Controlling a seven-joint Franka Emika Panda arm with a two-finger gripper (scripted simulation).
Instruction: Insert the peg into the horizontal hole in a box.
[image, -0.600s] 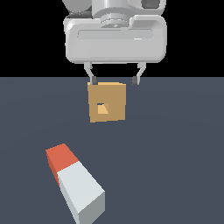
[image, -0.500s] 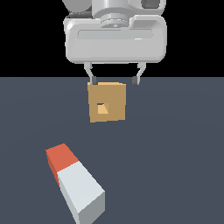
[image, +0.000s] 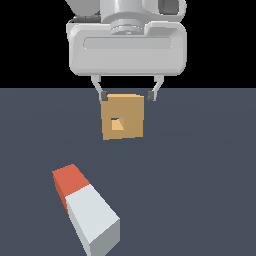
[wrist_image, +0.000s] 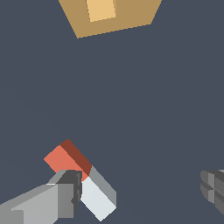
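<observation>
A red-and-white peg (image: 85, 209) lies flat on the dark counter (image: 200, 175), well apart from the tan box (image: 123, 123) and its hole (image: 117, 124). The gripper (image: 127, 95) hangs above, fingers (wrist_image: 65, 192) spread wide, holding nothing. The peg looks rigid and light; gripping across its white part seems best.

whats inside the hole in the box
Nothing shows in the hole of the box: only its lighter orange inner walls. How deep it goes is hidden. The peg lies on the floor, apart from the box.
</observation>
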